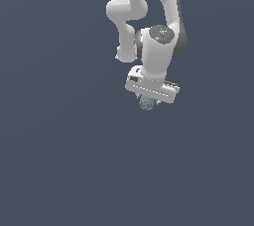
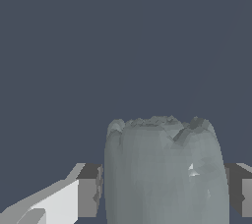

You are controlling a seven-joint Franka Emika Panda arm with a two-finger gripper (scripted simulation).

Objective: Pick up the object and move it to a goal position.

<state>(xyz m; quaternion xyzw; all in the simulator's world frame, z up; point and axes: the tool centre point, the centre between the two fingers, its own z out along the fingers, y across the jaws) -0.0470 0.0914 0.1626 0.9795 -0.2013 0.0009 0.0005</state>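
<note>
The object (image 1: 147, 103) is a small pale grey-teal bumpy lump. In the exterior view it peeks out just below the white hand of the arm, mostly covered by it. In the wrist view the object (image 2: 166, 171) fills the space between the two fingers, with a dark finger pad (image 2: 89, 191) touching one flank and the other pad pressed on the opposite flank. My gripper (image 1: 148, 102) is shut on the object.
A plain dark blue-grey surface (image 1: 59, 160) surrounds the arm on all sides. The white arm (image 1: 149, 17) reaches in from the exterior view's top. No other objects show.
</note>
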